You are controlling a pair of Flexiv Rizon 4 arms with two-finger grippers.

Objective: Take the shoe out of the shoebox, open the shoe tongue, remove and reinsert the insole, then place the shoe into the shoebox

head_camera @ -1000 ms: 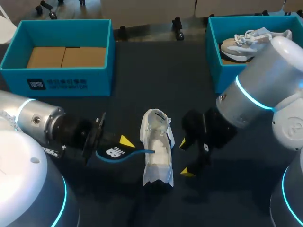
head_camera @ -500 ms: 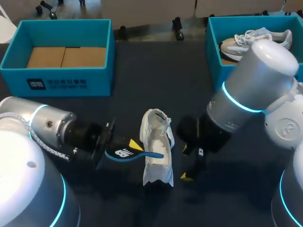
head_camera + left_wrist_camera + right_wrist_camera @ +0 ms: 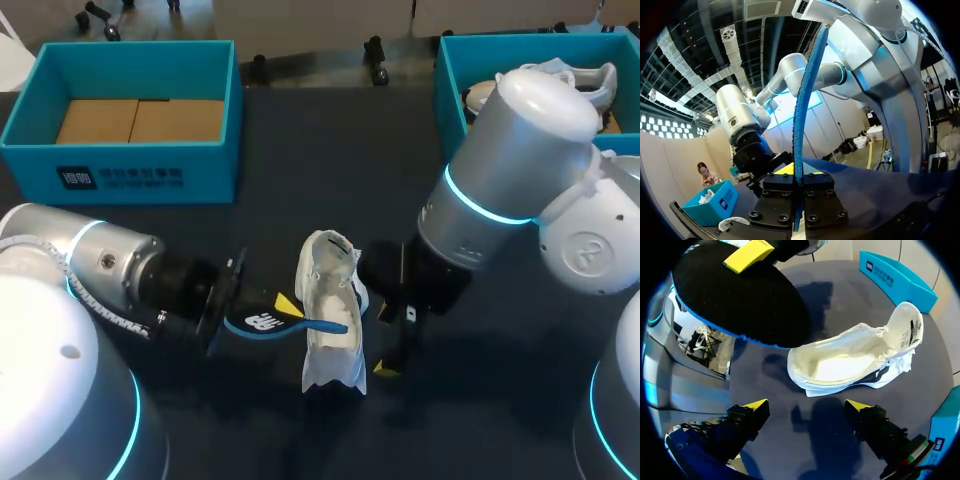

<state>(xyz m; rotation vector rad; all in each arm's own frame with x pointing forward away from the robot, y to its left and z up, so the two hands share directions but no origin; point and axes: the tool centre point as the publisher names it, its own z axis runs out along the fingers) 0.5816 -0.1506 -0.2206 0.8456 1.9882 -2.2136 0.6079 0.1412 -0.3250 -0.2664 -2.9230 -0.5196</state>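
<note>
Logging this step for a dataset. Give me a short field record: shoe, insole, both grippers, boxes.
shoe: white, on the table between the grippers, tongue open
insole: black, blue edge, tip over the shoe's opening
left gripper: shut on insole
right gripper: open, beside shoe, touching nothing
left box: no shoe inside
right box: holds a second shoe

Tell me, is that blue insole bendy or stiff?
Probably bendy: the insole is thin and curves a little beyond the left gripper. Likely light too, since a pinch at one end holds it up.
</note>
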